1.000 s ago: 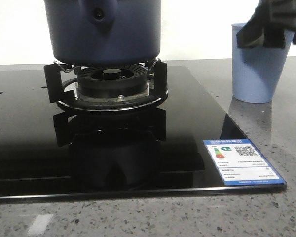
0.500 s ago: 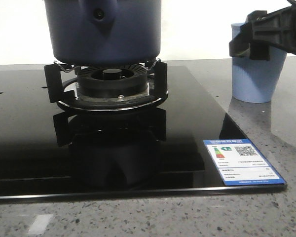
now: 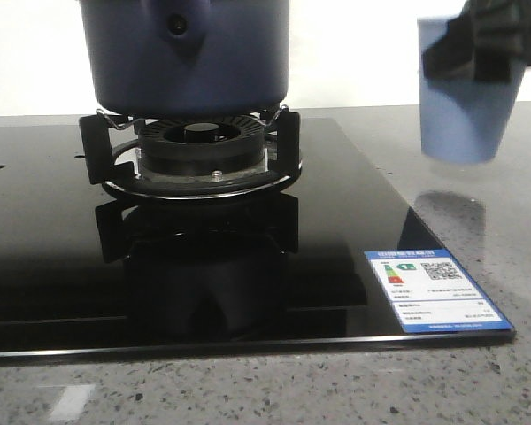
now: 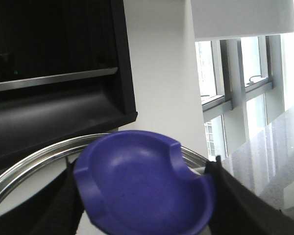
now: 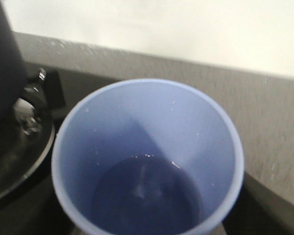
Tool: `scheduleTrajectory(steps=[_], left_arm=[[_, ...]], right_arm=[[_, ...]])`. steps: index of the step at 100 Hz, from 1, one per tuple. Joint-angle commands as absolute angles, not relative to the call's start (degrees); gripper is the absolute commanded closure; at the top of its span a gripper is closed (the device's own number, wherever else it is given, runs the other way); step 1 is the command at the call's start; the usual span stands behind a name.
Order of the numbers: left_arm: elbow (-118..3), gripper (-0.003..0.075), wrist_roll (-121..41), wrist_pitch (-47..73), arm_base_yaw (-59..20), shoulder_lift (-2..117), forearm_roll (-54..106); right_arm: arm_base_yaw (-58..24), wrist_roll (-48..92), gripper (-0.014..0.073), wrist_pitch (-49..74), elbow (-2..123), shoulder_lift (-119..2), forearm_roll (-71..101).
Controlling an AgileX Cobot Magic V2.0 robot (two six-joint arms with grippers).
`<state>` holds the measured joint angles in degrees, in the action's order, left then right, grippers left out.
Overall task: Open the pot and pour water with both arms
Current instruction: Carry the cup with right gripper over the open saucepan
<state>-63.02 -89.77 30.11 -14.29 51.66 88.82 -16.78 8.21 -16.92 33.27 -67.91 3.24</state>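
Observation:
The dark navy pot sits on the burner, its handle stub facing me; its top is cut off by the frame. In the left wrist view my left gripper is shut on the lid's blue knob, one black finger on each side, and the lid's steel rim curves behind. My right gripper is shut on the light blue cup, which hangs blurred above the counter. The right wrist view looks down into the cup, which holds water.
A gas burner with black pan supports sits on a black glass hob, which has a label sticker at its front right corner. Speckled grey counter surrounds it. A dark range hood and a window show behind the lid.
The right gripper closed round the cup's upper part and lifted it off the counter. The pot on the burner has not moved.

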Motion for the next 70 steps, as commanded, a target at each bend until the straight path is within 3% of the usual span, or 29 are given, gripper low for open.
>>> scheduleTrajectory(steps=[1, 36, 70], left_arm=[[-64.49, 0.0391, -89.06, 28.56, -14.45, 49.12, 91.66], [-64.21, 0.0391, -87.91, 28.33, -14.45, 46.85, 91.53], [-64.13, 0.0391, -85.95, 28.47, -14.45, 46.85, 91.04]], right_arm=[[-16.52, 8.58, 0.0303, -19.79, 38.59, -63.31, -1.34], [-21.88, 8.58, 0.0303, 4.02, 62.47, -64.15, -11.62], [-33.88, 8.58, 0.0303, 18.12, 80.83, -77.21, -27.68]])
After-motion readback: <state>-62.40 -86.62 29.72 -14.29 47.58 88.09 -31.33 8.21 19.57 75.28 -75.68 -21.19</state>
